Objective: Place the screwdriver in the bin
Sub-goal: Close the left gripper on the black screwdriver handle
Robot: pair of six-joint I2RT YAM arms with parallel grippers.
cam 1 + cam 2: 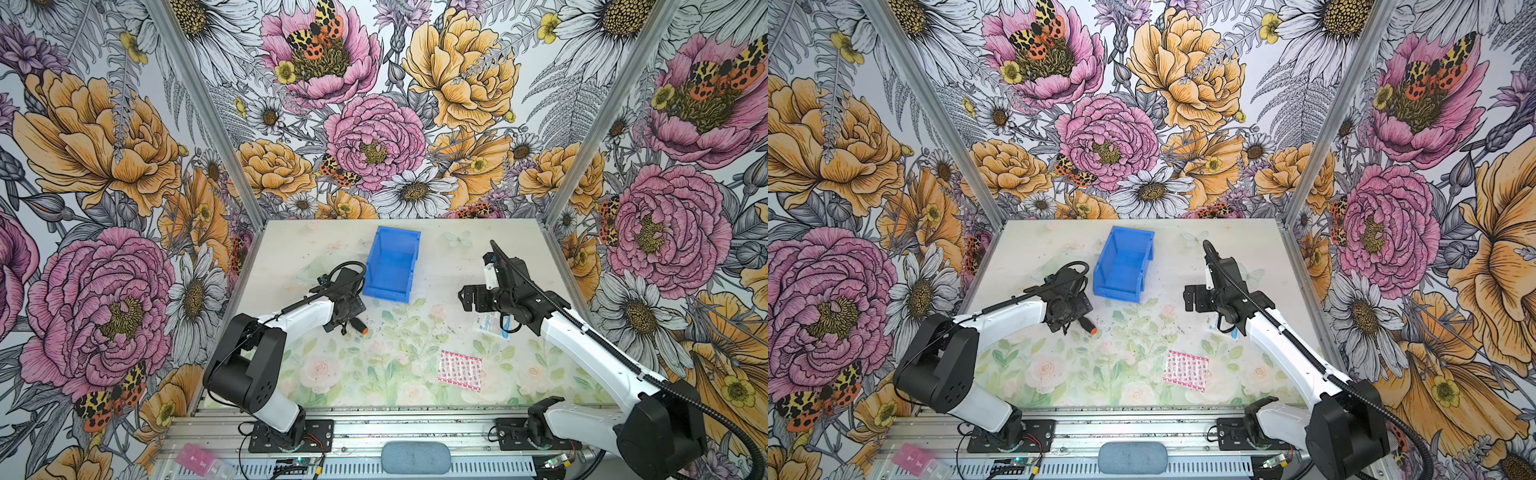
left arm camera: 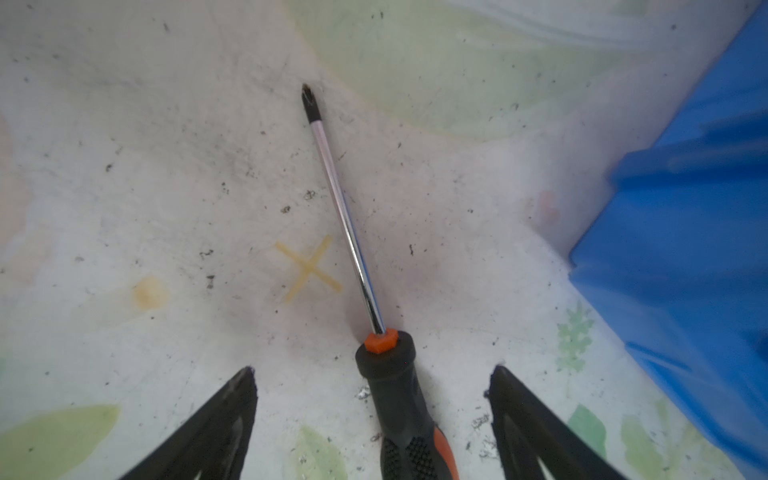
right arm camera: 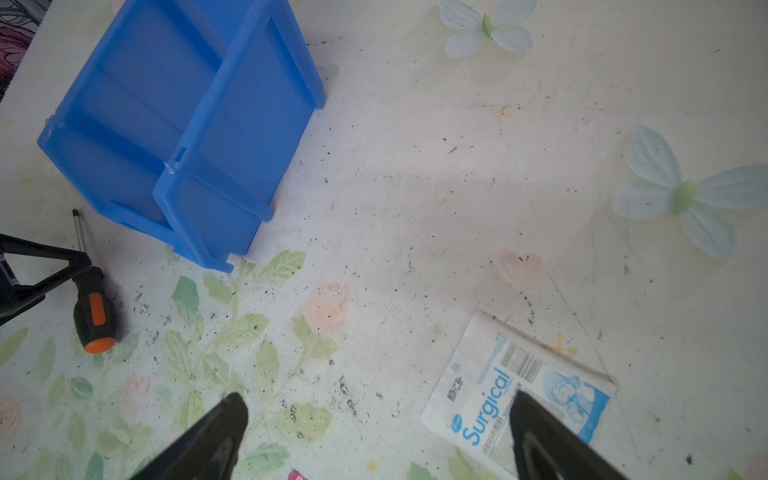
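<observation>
Left claw [image 2: 372,369] is open, straddling the screwdriver [image 2: 399,411] flat on the desk [image 2: 124,166] by the bin [image 3: 249,124], not touching it I think. Right claw [image 3: 378,395] is open too.

You've got one screwdriver [image 2: 395,395] and one blue bin [image 1: 384,291]. Packets, count two: one white Surgical packet [image 3: 511,386] and one pink patterned packet [image 1: 460,370]. Grippers, two: left gripper [image 2: 372,370] and right gripper [image 3: 374,399]. Also log one grey pad [image 1: 415,457], one pink box [image 1: 195,459] and one yellow X mark [image 2: 309,270]. Seven kinds, nine items for you.
</observation>
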